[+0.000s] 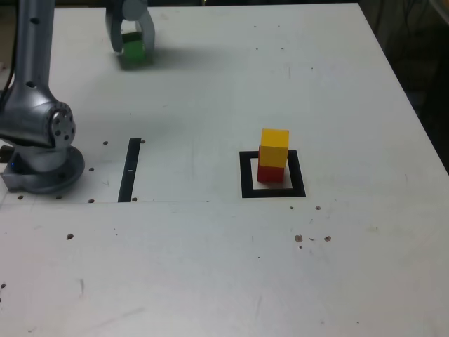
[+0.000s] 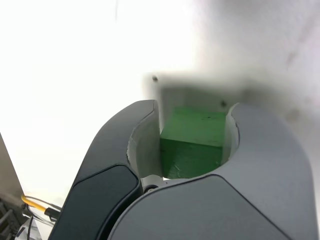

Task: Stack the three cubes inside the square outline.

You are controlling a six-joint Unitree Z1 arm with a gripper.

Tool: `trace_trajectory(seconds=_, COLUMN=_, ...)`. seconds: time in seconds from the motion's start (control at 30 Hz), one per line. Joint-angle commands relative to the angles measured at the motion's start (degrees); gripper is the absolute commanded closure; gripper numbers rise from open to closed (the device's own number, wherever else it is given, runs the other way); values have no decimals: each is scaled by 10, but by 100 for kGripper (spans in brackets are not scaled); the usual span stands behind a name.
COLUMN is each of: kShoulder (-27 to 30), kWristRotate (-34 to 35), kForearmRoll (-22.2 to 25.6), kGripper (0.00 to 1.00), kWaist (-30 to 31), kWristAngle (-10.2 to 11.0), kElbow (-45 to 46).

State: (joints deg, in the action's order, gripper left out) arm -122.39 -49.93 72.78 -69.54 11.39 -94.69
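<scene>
Nearest the exterior camera I find only bare white table (image 1: 210,281), marked with small screw holes and scuffs. Behind it, at mid-table toward the exterior view's right, sits the square outline (image 1: 273,190), a thick black frame with a pale centre. Inside it the red cube (image 1: 271,173) rests on the pale centre, and the yellow cube (image 1: 274,147) sits on top of the red one. The yellow cube appears slightly offset from the red toward the exterior view's right, though the two-high stack stands upright.

At the far edge of the table, toward the exterior view's left and well apart from the outline, I have the gripper (image 1: 130,42) around the green cube (image 1: 132,50). The wrist view confirms it: the green cube (image 2: 192,145) sits between the two jaws of the gripper (image 2: 192,142), both inner faces touching or very nearly touching its sides. I judge the tool closed on the cube. I cannot tell from either view whether the cube is lifted clear of the table.

A thin black strip (image 1: 130,169) lies near the arm base (image 1: 42,151); it plays no part.

Assessment: two of three cubes are placed. Remaining work is to carry the green cube across, set it squarely on the yellow, and release. The offset below leaves less margin for that placement.
</scene>
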Motion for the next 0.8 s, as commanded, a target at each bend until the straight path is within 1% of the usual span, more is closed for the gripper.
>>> trace_trajectory(seconds=0.0, kShoulder=11, kWristRotate=-1, kForearmRoll=7, kGripper=67, kWaist=7, kWristAngle=-5, kElbow=0)
trace_trajectory(seconds=0.2, kShoulder=47, kWristRotate=8, kForearmRoll=33, kGripper=67, kWaist=45, kWristAngle=-23, kElbow=2)
trace_trajectory(seconds=0.5, kShoulder=114, kWristRotate=63, kForearmRoll=87, kGripper=67, kWaist=158, kWristAngle=-26, kElbow=-2)
trace_trajectory(seconds=0.77, kShoulder=158, kWristRotate=117, kForearmRoll=104, kGripper=67, kWaist=251, kWristAngle=-37, kElbow=9)
